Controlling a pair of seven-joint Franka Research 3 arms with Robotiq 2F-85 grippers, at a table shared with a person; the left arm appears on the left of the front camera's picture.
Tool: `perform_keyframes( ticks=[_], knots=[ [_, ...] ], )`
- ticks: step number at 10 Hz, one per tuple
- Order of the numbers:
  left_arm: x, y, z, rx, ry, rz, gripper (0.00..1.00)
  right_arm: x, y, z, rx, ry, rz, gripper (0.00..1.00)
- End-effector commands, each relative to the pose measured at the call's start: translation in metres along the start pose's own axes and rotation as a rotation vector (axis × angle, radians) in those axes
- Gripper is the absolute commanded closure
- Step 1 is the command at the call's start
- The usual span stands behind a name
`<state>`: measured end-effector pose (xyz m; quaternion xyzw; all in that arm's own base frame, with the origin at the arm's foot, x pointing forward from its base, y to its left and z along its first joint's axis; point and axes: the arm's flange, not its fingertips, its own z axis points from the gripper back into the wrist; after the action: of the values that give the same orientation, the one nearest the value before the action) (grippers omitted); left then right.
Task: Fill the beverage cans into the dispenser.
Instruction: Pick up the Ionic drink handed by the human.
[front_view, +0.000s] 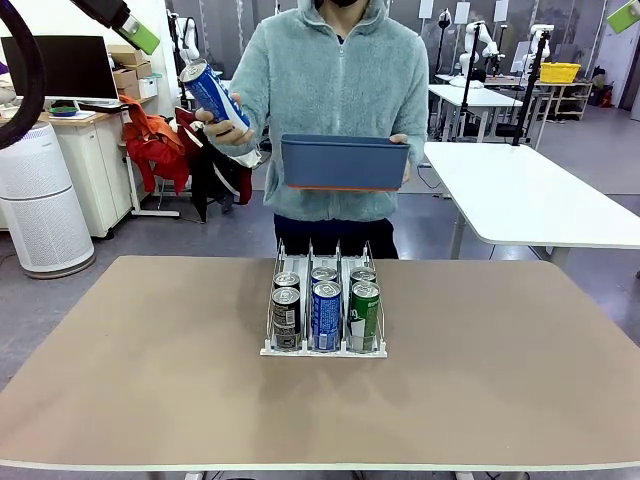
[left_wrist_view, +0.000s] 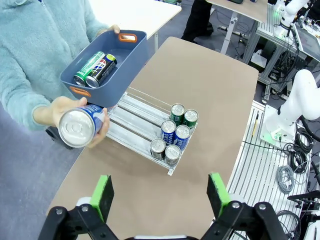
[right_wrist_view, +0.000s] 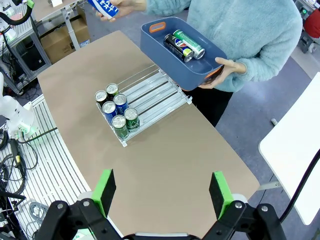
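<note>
I have the left gripper (left_wrist_view: 160, 194) and the right gripper (right_wrist_view: 162, 192) both spread wide and empty, high above the table (front_view: 150, 380). What matters now is the blue can (front_view: 213, 95). The person's hand (front_view: 222, 125) holds it up at the far left, well above the table and away from the blue bin (front_view: 345, 163) in their other hand. My left arm is clearly the nearer one. The right would have to cross the whole scene.

In the left wrist view the can's silver top faces almost straight at me, so its long axis runs roughly along my line of approach. I judge I'd need to close across the body below the rim. The dispenser (front_view: 323, 351) sits mid-table, with six cans (front_view: 326, 305) at the near end of its lanes.
</note>
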<state>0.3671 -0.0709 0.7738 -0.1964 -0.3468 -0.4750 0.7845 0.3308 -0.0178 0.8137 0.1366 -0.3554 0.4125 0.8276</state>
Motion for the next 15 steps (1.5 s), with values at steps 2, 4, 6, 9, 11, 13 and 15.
perform_keyframes(
  ticks=[2, 4, 6, 9, 11, 13, 15],
  knots=[
    [-0.001, 0.000, -0.001, 0.004, 0.003, -0.001, 0.00, -0.001, 0.000, 0.000, 0.007, 0.002, -0.004, 0.00],
    [-0.001, 0.000, -0.001, 0.004, 0.003, -0.001, 0.00, -0.001, 0.000, 0.000, 0.007, 0.002, -0.004, 0.00],
    [-0.001, 0.000, -0.001, 0.004, 0.003, -0.001, 0.00, -0.001, 0.000, 0.000, 0.007, 0.002, -0.004, 0.00],
    [-0.001, 0.000, -0.001, 0.004, 0.003, -0.001, 0.00, -0.001, 0.000, 0.000, 0.007, 0.002, -0.004, 0.00],
    [-0.001, 0.003, 0.002, 0.033, 0.022, -0.012, 0.00, -0.001, 0.000, 0.000, 0.007, 0.002, -0.004, 0.00],
    [0.000, 0.016, -0.011, 0.098, 0.053, -0.016, 0.00, -0.001, 0.000, 0.000, 0.007, 0.002, -0.004, 0.00],
    [-0.002, 0.030, -0.029, 0.135, 0.087, -0.028, 0.00, -0.001, 0.000, 0.000, 0.007, 0.002, -0.004, 0.00]
  ],
)
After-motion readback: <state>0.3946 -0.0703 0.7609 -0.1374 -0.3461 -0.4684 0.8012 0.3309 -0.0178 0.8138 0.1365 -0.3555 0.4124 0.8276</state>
